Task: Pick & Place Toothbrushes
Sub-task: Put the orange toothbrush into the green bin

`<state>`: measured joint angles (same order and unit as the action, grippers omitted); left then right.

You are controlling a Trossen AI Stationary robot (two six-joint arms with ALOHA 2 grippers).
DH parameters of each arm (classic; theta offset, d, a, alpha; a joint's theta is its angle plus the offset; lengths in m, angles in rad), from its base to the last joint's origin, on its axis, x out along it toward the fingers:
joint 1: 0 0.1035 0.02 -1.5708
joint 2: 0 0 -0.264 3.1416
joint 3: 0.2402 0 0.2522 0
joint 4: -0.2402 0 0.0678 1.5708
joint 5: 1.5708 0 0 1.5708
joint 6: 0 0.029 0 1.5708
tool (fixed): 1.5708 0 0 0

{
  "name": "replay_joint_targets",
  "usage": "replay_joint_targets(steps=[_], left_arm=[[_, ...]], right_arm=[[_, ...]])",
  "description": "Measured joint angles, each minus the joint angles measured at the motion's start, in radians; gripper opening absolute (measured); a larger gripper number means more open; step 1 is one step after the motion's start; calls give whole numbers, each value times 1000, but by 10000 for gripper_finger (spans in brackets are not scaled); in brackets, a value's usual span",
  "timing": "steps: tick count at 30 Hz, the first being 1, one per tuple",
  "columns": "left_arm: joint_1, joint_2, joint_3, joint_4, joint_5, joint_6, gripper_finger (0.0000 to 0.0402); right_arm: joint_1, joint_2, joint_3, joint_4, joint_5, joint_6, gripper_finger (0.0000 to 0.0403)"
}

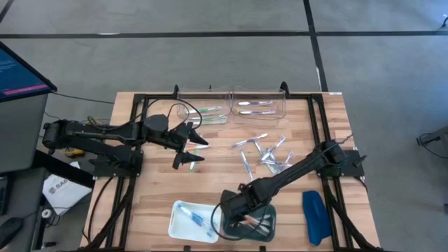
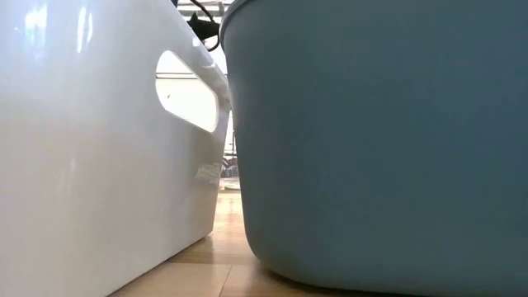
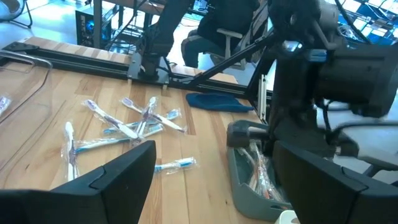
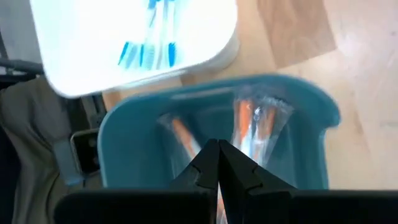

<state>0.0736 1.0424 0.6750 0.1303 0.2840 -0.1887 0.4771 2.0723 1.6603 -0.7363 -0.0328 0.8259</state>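
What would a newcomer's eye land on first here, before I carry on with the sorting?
Probably the right gripper, fingers shut, poised over the teal bin at the table's near edge, where orange wrapped toothbrushes lie. Beside it sits the white bin holding blue ones. Next, the loose scatter of wrapped toothbrushes mid-table, with the left gripper open and waiting to their left.
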Motion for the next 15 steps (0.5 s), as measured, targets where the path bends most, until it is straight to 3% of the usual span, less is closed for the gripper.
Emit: replay_joint_targets(steps=[6, 15], left_arm=[[-17, 0, 0, 2, 0, 0, 319], [-17, 0, -1, 8, 0, 0, 319]], right_arm=[[8, 83, -2, 17, -35, 5, 0], [4, 87, -3, 1, -15, 5, 0]])
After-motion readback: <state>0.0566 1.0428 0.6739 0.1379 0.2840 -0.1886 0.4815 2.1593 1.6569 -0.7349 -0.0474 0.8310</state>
